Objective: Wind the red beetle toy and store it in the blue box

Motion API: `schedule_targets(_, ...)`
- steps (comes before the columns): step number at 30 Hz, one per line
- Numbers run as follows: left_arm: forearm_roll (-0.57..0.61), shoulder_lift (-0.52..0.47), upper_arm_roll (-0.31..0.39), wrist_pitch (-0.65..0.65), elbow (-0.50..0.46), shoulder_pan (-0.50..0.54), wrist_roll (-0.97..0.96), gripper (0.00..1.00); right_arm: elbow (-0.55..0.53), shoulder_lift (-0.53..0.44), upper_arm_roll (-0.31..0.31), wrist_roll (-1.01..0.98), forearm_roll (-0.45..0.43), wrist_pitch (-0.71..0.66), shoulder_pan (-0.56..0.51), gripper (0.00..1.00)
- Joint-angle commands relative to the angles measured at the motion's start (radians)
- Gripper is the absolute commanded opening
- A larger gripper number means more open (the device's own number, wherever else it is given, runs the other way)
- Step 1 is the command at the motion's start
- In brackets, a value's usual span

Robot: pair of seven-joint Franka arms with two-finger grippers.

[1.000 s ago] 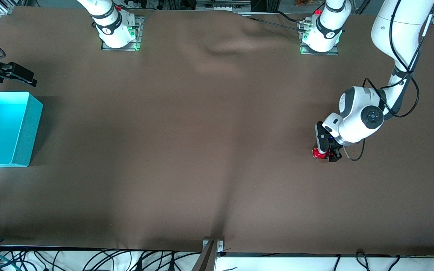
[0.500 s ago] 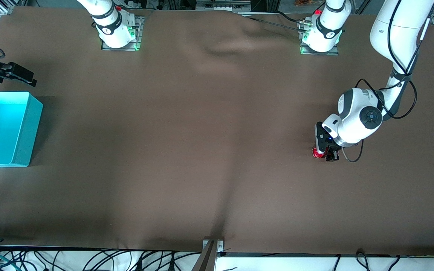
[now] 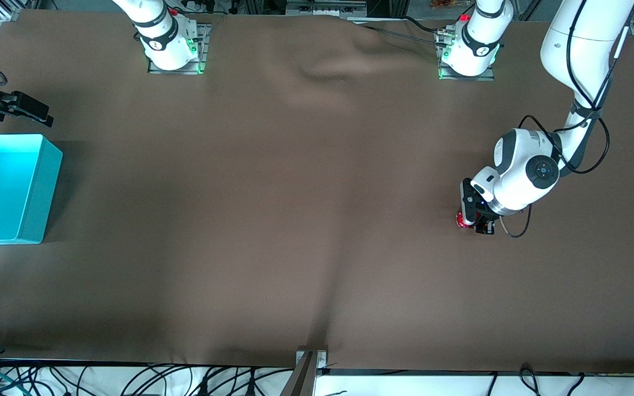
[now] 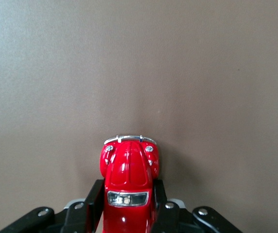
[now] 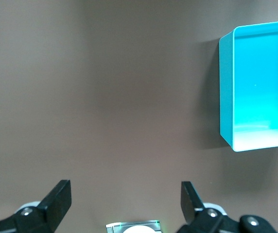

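The red beetle toy (image 3: 463,220) sits on the brown cloth (image 3: 306,220) toward the left arm's end of the table, and the left gripper (image 3: 475,223) is down on it, its two black fingers (image 4: 94,199) pressed against the toy's flanks, one on each side. In the left wrist view the toy (image 4: 128,183) points away from the gripper (image 4: 128,213): its rounded hood, chrome bumper and two small round headlights stick out past the fingertips, while the dark windscreen lies between the fingers. The body is glossy red with bright highlights along the curved hood, smooth and bulbous like a small shell. It throws a soft shadow on the cloth beside it; whether its wheels touch the cloth cannot be told. The cloth is matte, finely grained and plain brown, with a few low wrinkles near the robots' bases. The blue box (image 3: 3,190) stands well apart from the toy, at the right arm's end of the table, a rectangular open-topped bin of smooth turquoise plastic with thin straight walls and rounded corners, bright inside. The right gripper (image 3: 20,107) waits over the cloth just beside the box, on the side toward the bases; the right wrist view shows its black fingers (image 5: 56,200) spread wide with nothing between them, and the box (image 5: 226,97) farther off.
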Motion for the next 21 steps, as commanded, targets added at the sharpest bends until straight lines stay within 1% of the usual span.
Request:
schedule_targets(1, 0.024, 0.013, 0.004, 0.006, 0.010, 0.005, 0.011, 0.16, -0.001, -0.005, -0.003, -0.001, 0.010, -0.010, 0.000, 1.00)
schedule_targets(14, 0.024, 0.035, 0.006, 0.006, 0.010, 0.059, 0.072, 0.16, -0.001, -0.005, -0.003, -0.001, 0.011, -0.011, 0.000, 1.00)
schedule_targets(21, 0.024, 0.036, 0.014, 0.006, 0.010, 0.109, 0.167, 0.16, -0.001, -0.005, -0.003, -0.001, 0.010, -0.011, 0.000, 1.00)
